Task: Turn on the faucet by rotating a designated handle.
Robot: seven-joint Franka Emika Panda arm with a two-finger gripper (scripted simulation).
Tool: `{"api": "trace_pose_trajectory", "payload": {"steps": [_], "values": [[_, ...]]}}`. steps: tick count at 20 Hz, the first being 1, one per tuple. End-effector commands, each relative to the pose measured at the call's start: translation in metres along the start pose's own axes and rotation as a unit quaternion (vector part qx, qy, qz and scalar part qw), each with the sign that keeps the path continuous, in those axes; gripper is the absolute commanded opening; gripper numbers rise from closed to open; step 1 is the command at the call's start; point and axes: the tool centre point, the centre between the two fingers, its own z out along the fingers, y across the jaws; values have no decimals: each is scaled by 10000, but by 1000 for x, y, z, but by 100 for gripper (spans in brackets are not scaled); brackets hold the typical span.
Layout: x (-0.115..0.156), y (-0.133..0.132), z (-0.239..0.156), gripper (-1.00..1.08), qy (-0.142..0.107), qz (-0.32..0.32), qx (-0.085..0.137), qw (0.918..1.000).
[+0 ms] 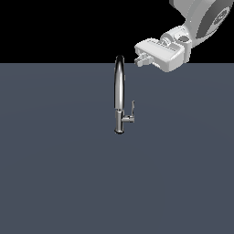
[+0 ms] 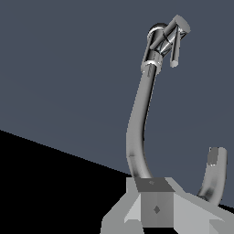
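Observation:
The chrome faucet (image 1: 119, 96) stands upright on the grey floor, its tall arched spout rising from a short base. The handle (image 1: 132, 112) is a short stub on the base at the exterior view's right, with a thin blade pointing up. My gripper (image 1: 140, 59) hangs high, above and to the exterior view's right of the spout top, apart from it, fingers pointing toward the spout. Its fingers look pressed together and hold nothing. In the wrist view the gripper (image 2: 155, 203) sits close to the spout (image 2: 137, 128), with the handle (image 2: 176, 41) far off at the base.
The flat grey floor (image 1: 55, 173) spreads all around the faucet. The arm's white wrist and dark link (image 1: 205, 23) reach in from the exterior view's upper right. Beyond the floor's far edge is black.

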Motion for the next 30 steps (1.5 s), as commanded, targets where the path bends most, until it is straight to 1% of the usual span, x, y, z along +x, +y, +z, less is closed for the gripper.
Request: {"api": "trace_pose_trajectory", "payload": {"steps": [1,5,9,13,16,19,22,30], "values": [[23,0,5,-100,-278,270,260,9989],[60,3,17,-100,-729,722,690,9923],[91,8,31,-100,-1131,1128,1074,9813],[116,12,46,-100,-1455,1458,1385,9687],[130,15,55,-100,-1640,1647,1563,9600],[140,17,63,-100,-1770,1779,1688,9532],[145,18,67,-100,-1844,1851,1757,9491],[144,20,69,-100,-1862,1867,1772,9482]]}}
